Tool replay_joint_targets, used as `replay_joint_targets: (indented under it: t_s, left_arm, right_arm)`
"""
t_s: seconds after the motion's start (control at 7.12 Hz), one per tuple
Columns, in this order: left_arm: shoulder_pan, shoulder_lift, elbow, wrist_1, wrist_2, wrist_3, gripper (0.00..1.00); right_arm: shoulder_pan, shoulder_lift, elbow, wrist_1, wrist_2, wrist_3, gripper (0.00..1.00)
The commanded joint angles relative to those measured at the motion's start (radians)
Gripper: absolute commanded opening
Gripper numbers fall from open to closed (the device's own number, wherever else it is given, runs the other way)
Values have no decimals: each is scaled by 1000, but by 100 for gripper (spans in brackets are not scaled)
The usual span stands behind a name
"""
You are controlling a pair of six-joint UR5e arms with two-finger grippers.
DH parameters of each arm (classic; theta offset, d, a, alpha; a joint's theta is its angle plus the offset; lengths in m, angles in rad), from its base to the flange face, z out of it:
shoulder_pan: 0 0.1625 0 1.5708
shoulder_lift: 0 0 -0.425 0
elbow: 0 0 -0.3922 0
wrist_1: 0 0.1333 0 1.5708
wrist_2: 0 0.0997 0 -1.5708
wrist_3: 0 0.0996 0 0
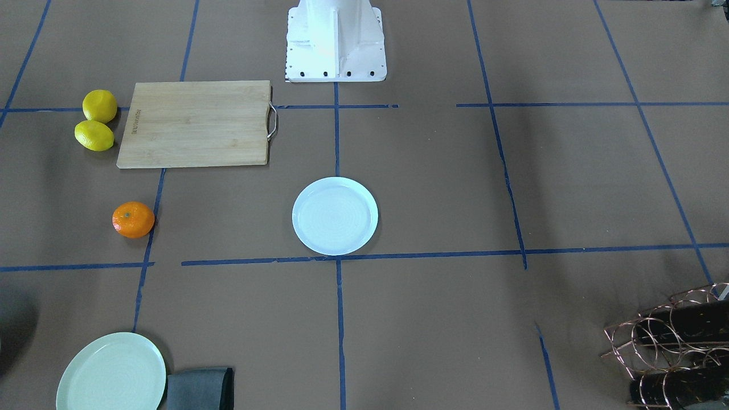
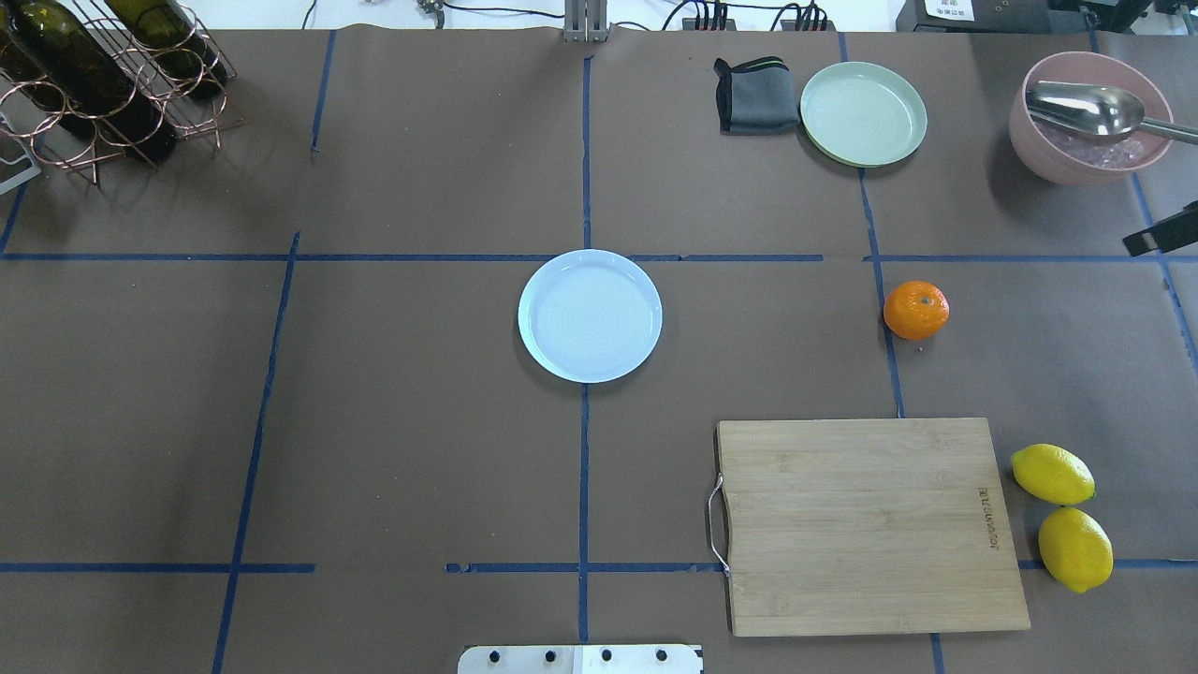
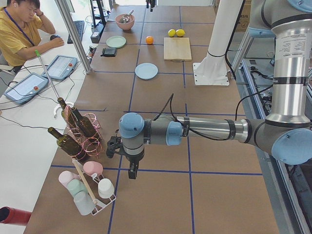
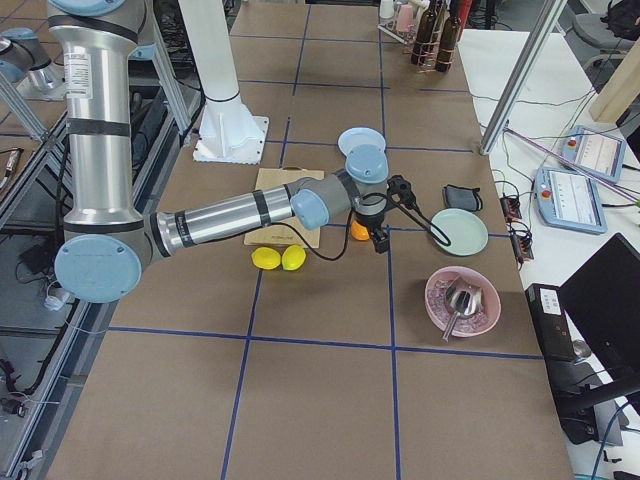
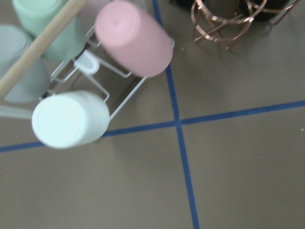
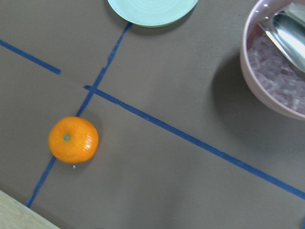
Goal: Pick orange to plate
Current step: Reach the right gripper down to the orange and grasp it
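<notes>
The orange (image 2: 916, 310) rests on the brown table on a blue tape line, also seen in the front view (image 1: 133, 219) and below the right wrist camera (image 6: 73, 140). The pale blue-white plate (image 2: 590, 315) lies empty at the table's middle (image 1: 335, 216), well apart from the orange. My right gripper (image 4: 380, 242) hangs just beside and above the orange (image 4: 356, 232), and I cannot tell whether it is open or shut. My left gripper (image 3: 132, 171) hovers far off at the table's left end near a cup rack (image 3: 90, 190); its state cannot be told either.
A wooden cutting board (image 2: 866, 524) and two lemons (image 2: 1053, 474) lie near the orange. Behind it stand a mint-green plate (image 2: 863, 113), a grey cloth (image 2: 753, 95) and a pink bowl with a spoon (image 2: 1090, 117). A wire bottle rack (image 2: 103, 84) fills the far left corner.
</notes>
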Motion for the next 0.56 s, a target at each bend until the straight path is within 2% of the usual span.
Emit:
replay_joint_targets:
  t_s: [0.0,0.28,0.42]
  left_arm:
    - [0,2,2,-4,-1,0,100]
    - [0,2,-1,-4,-1,0,100]
    - [0,2,-3,-5,-1,0,100]
  right_arm:
    - [-211,96,-8,66,-195,280,100]
    - [-358,127,-33,68,-361,379,100]
    - [-388,129,-66,83,-399,393,100]
